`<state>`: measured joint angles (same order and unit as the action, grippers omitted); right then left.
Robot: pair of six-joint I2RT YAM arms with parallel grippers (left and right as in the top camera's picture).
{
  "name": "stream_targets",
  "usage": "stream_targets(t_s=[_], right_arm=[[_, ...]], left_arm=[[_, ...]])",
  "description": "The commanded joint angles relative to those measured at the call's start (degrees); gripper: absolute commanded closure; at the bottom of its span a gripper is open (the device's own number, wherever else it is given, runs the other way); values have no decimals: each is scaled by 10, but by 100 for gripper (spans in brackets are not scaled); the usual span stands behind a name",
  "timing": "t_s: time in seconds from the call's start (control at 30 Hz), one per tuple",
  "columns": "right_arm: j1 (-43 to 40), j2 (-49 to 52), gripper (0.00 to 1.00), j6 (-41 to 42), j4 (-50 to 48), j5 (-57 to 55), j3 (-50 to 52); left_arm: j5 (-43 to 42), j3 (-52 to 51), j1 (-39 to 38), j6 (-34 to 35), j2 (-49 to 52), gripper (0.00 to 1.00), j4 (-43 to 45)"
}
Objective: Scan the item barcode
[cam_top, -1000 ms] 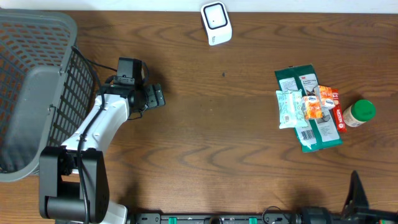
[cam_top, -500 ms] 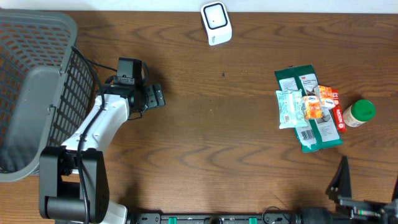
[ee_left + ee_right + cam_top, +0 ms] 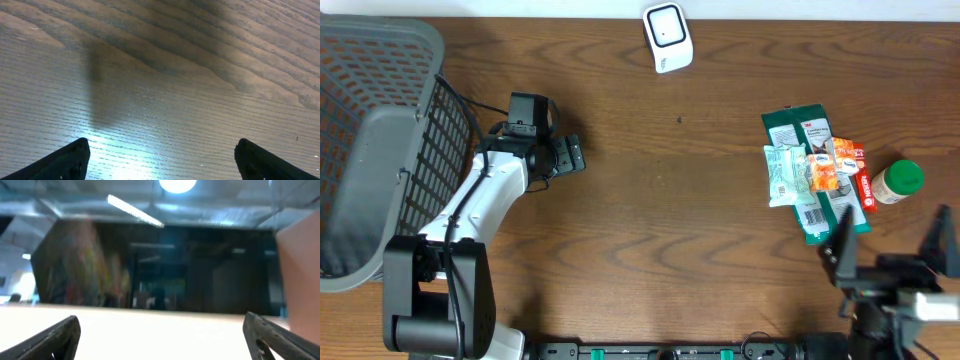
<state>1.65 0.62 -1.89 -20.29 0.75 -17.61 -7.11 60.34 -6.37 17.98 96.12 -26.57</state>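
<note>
Several items lie in a pile at the right of the table: a green packet [image 3: 817, 200], a white packet [image 3: 783, 173], an orange packet [image 3: 825, 172] and a red one [image 3: 860, 170]. A green-lidded bottle [image 3: 899, 182] lies beside them. The white scanner [image 3: 667, 37] stands at the far edge. My right gripper [image 3: 892, 242] is open just in front of the pile, one finger over the green packet's near corner; its wrist view [image 3: 165, 340] faces the room, with nothing between the fingers. My left gripper [image 3: 566, 156] is open over bare wood [image 3: 162, 160].
A grey mesh basket [image 3: 370, 140] fills the left end of the table, right behind the left arm [image 3: 485, 200]. Bare wooden tabletop [image 3: 680, 200] stretches between the two grippers.
My right gripper has come up from the table's near edge into full view, moving toward the pile. The left arm and the items have not moved.
</note>
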Motion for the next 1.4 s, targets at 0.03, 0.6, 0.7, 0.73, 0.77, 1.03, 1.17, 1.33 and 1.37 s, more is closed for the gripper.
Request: stream_targets(t_s=[0.03, 0.6, 0.7, 0.73, 0.77, 1.03, 1.17, 1.33, 1.37], right_arm=[[3, -3, 1, 28, -25, 12, 69], [4, -3, 1, 92, 122, 13, 173], [4, -3, 1, 98, 188, 12, 173], [4, -3, 1, 98, 202, 12, 173], [4, -3, 1, 98, 214, 12, 173], [6, -3, 1, 100, 244, 12, 173], [6, -3, 1, 100, 244, 12, 173], [6, -3, 1, 100, 244, 12, 173], [6, -3, 1, 100, 244, 12, 173]], left_arm=[[5, -4, 2, -3, 1, 6, 0], [5, -4, 2, -3, 1, 7, 0], [5, -4, 2, -3, 1, 7, 0], [5, -4, 2, -3, 1, 7, 0], [5, -4, 2, -3, 1, 7, 0], [5, -4, 2, -3, 1, 7, 0], [6, -4, 2, -3, 1, 7, 0], [5, -4, 2, -3, 1, 7, 0], [5, -4, 2, -3, 1, 7, 0]])
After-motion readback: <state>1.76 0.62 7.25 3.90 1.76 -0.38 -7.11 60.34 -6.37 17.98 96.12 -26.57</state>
